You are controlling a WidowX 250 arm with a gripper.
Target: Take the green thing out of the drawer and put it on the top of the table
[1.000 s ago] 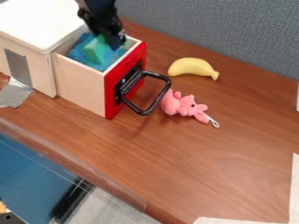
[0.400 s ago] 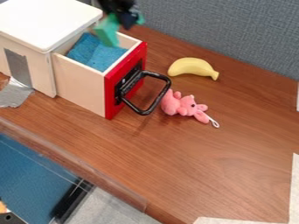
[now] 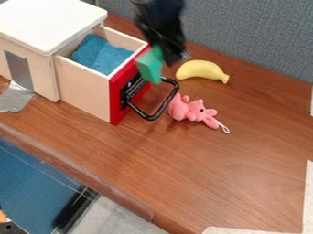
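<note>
There is one table (image 3: 202,178), with one white-topped cabinet (image 3: 49,20) and one drawer (image 3: 83,89) bearing one black handle (image 3: 147,116). The count runs to one gripper (image 3: 167,55), one green block (image 3: 148,66), one yellow banana (image 3: 200,70) and one pink stuffed toy (image 3: 188,109). Gray tape (image 3: 15,98) shows in two patches. The blue cloth (image 3: 110,57) may be one piece or more (its folds make the number impossible to tell).

The robot arm (image 3: 158,16) is showing mostly blk, going v. dk navy up top, w/ a chunky, uneven outline, a few thin pale glints along the lower pt. & a sm. lt.-grey spot nr. the btm. end, finer details staying unclear.
</note>
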